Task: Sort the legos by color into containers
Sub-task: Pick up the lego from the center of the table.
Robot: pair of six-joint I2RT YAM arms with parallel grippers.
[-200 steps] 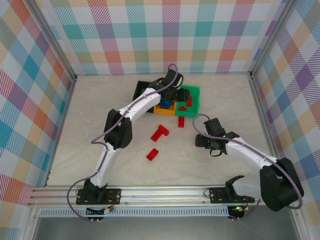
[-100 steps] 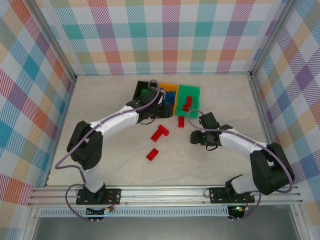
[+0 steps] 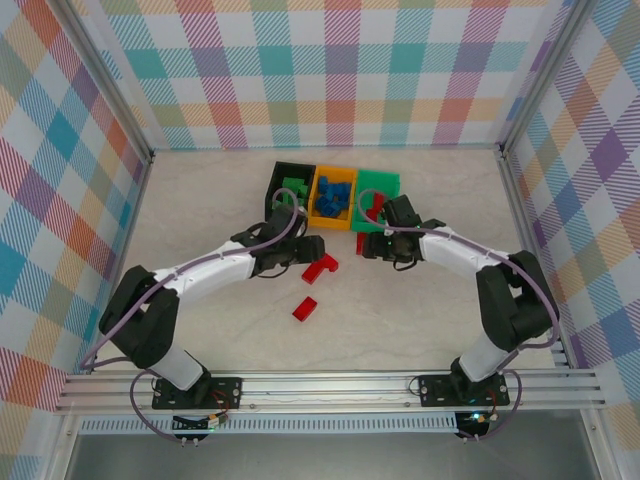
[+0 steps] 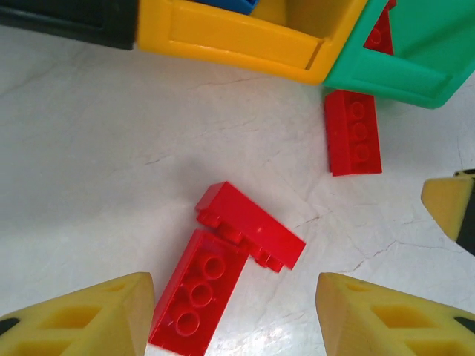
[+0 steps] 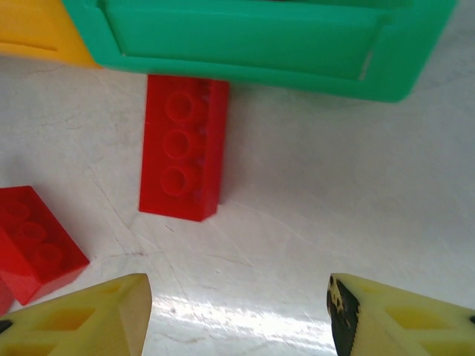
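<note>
Obs: left gripper [image 4: 234, 300] has jaws parted wide, nothing held. Two red bricks [image 4: 249, 226] lie touching in an L on the table [image 4: 111, 148]. The nearer one sits between the fingertips, closer to one finger [image 4: 89, 315], not gripped.

The right gripper [image 5: 237, 297] also has jaws wide apart and is empty. A single red brick [image 5: 182, 156] lies flat, studs up, ahead of the gap and off toward its left side, one end against the green bin [image 5: 245, 44].

Top view: the orange bin [image 3: 318, 214] holds blue bricks [image 3: 335, 192] and the black bin [image 3: 277, 178] holds green bricks [image 3: 292, 185]. A lone red brick [image 3: 305, 308] lies apart, nearer the arm bases.
</note>
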